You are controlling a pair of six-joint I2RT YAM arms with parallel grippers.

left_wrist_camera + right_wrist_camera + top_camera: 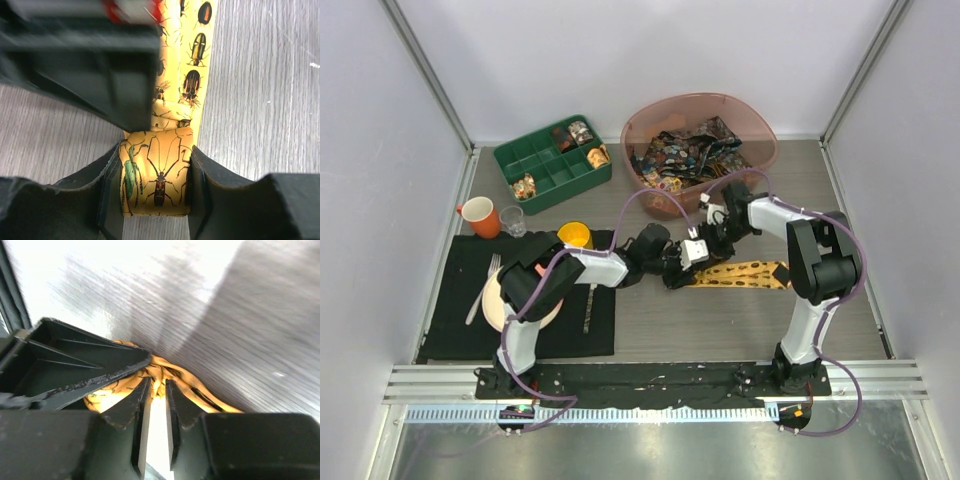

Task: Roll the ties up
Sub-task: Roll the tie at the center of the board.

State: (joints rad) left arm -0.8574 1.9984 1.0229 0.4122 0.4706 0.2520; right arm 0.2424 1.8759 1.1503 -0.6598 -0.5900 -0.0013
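A yellow-orange tie [745, 272] printed with dark insects lies on the table, its flat tail running right. Its near end is wound into a roll [156, 172]. My left gripper [156, 190] is shut on the sides of that roll; in the top view it is at table centre [676, 268]. My right gripper [704, 243] comes in from above and is opening its slightly parted tips at the same tie [192, 387], holding nothing. The dark printed ties [685, 155] are piled in a pink bowl [760, 125].
A green compartment tray [535, 165] with trinkets stands at the back left. An orange mug [480, 215], a glass [513, 220] and a yellow cup [575, 235] border a black mat [460, 320] holding a plate [495, 300] and a knife [589, 305].
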